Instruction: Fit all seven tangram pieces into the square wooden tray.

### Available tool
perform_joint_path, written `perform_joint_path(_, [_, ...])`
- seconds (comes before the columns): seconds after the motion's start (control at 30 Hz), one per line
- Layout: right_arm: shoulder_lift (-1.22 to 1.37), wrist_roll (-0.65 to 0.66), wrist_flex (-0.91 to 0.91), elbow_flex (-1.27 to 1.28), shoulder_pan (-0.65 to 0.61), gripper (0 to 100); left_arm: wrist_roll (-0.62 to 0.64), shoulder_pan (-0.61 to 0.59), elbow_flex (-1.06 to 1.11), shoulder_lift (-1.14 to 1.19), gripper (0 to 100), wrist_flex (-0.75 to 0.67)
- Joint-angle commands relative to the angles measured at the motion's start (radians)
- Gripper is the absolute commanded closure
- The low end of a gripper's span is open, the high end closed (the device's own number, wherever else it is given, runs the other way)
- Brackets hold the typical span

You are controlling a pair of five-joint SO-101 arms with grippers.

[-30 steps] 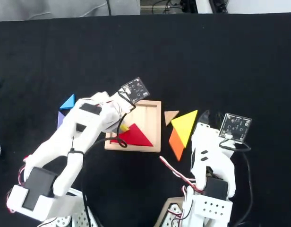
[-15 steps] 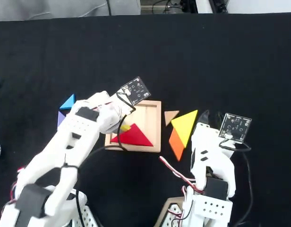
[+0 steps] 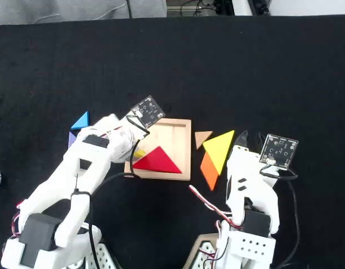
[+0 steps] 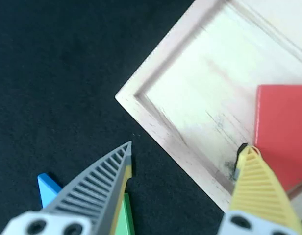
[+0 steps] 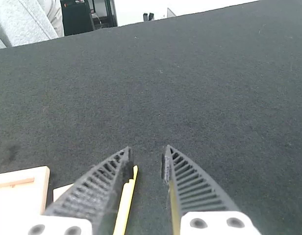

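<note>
One red triangle (image 3: pixel 157 161) lies inside the tray (image 3: pixel 175 134); other pieces sit outside it. The left gripper (image 4: pixel 189 147) gapes wide and empty astride the tray's rim; lowering could shove the tray. The right gripper (image 5: pixel 146 152), beside the tray, is narrow and empty.
</note>
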Motion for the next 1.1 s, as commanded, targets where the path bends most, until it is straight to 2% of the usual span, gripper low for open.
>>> perform_joint_path(0.0, [-0.074, -0.006, -0.026, -0.019, -0.011, 88.5, 0.008, 0.05, 0.004, -0.002, 67, 0.021])
perform_joint_path(0.2, [-0.074, -0.005, -0.026, -0.019, -0.011, 88.5, 0.008, 0.081, 0.001, -0.003, 67, 0.069])
perform_joint_path(0.67, [-0.074, -0.005, -0.026, -0.021, -0.011, 88.5, 0.025, -0.031, -0.077, -0.014, 67, 0.078])
perform_joint_path(0.77, [-0.074, -0.005, -0.026, -0.021, -0.011, 88.5, 0.178, -0.042, -0.068, -0.118, 67, 0.103])
perform_joint_path(0.87, [-0.074, 0.0, -0.026, -0.021, -0.012, 88.5, 0.31, -0.044, -0.068, -0.288, 67, 0.224])
perform_joint_path(0.97, [-0.074, 0.097, -0.018, -0.018, -0.04, 88.5, 0.388, -0.048, -0.061, -0.491, 67, 0.351])
perform_joint_path(1.07, [-0.074, 0.132, -0.014, -0.015, -0.094, 88.3, 0.48, -0.087, 0.021, -0.69, 67, 0.4])
